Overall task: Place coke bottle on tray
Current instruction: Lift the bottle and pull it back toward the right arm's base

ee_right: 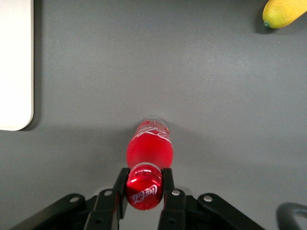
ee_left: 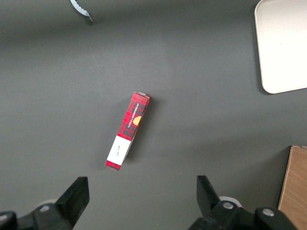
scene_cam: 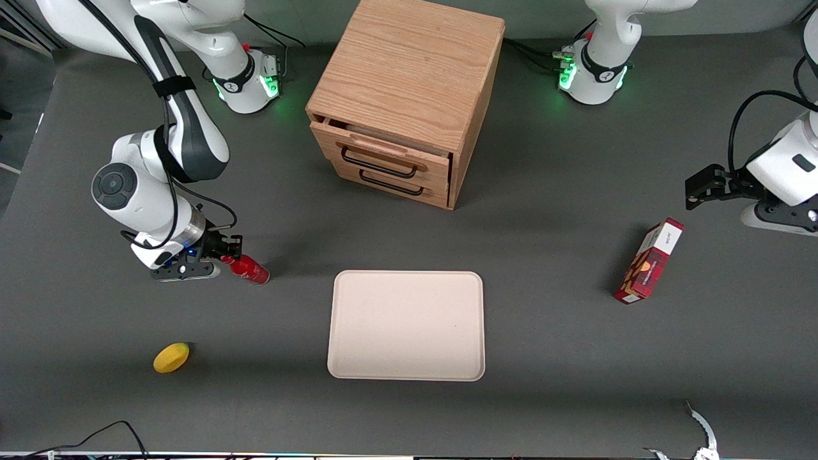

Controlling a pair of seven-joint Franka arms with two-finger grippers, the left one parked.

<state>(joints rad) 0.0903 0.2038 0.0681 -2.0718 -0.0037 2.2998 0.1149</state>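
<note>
The coke bottle point(scene_cam: 250, 269), small and glossy red, stands upright on the grey table toward the working arm's end. My right gripper point(scene_cam: 225, 253) is shut on its red cap. In the right wrist view the gripper point(ee_right: 144, 184) has both fingers point(ee_right: 121, 186) pressed against the cap, with the bottle's body point(ee_right: 149, 146) standing below them on the table. The beige tray point(scene_cam: 406, 325) lies flat beside the bottle, toward the parked arm's end, with nothing on it. Its rounded corner also shows in the right wrist view point(ee_right: 14, 67).
A yellow lemon point(scene_cam: 171, 357) lies nearer the front camera than the bottle. A wooden drawer cabinet point(scene_cam: 402, 96) stands farther from the camera than the tray. A red rectangular carton point(scene_cam: 648, 260) lies toward the parked arm's end.
</note>
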